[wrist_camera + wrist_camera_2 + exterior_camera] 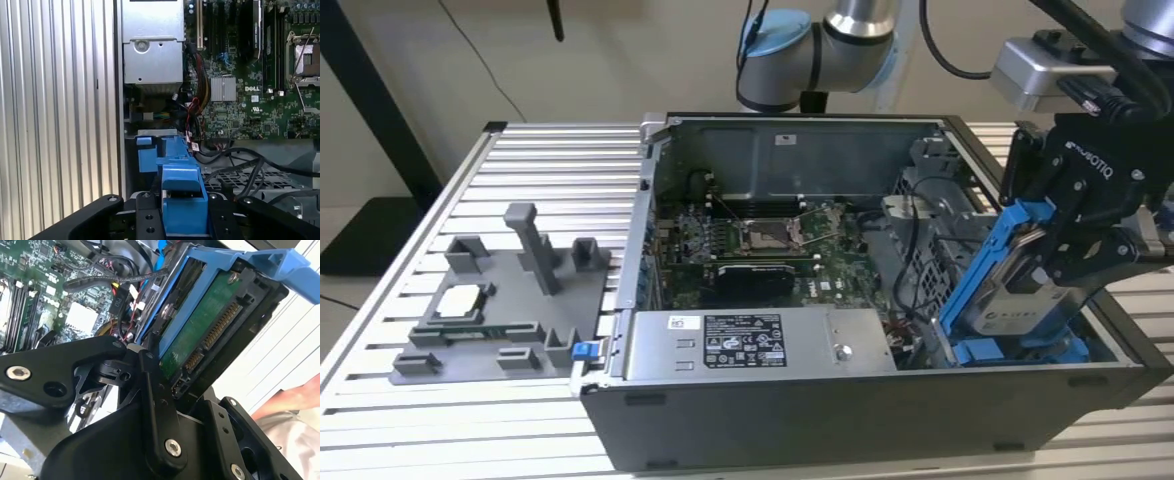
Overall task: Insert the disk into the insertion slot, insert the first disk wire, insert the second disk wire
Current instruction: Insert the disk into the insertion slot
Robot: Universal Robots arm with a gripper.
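My gripper (1067, 255) is shut on the disk (1017, 300) and holds it tilted steeply, one end down, over the open computer case at the exterior view's right. The disk sits in its bright blue carrier (994, 245). In the second wrist view the disk's green circuit-board underside (202, 332) with its connectors shows between my black fingers (152, 385). Below the disk lies the insertion slot (152, 150), a grey bay with blue clips, also seen in the exterior view (987, 350). Black cables (240, 162) lie loose beside the bay; I cannot tell which are the disk wires.
The case holds a grey power supply box with a sticker (747, 345), a motherboard (761, 240) and a perforated cage (250, 182). A grey fixture (494, 310) stands on the slatted table (534, 160) to the left. A person's arm (292, 397) is near the case.
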